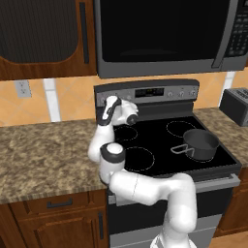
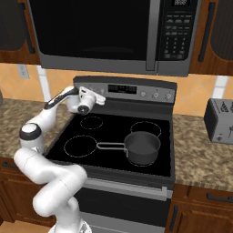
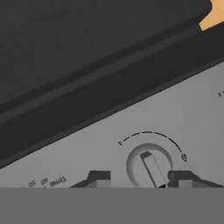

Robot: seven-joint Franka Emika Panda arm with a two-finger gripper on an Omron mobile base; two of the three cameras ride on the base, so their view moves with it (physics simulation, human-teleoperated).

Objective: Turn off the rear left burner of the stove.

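We have the hand [image 3: 136, 178] up at the far left of the stove [image 2: 136, 125], spread open with a finger each side of the round knob [image 3: 148, 165], lined up to twist it. The rear left burner [image 2: 91, 122] sits just below, its ring dark inside. The pot [image 2: 142, 147] waits near right.

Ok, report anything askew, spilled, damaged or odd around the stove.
Nothing stands out. The stove glass looks clean, all four burner rings are dark, including the rear left burner, and the pot sits upright on the front right ring. The gripper is at a knob on the back panel.
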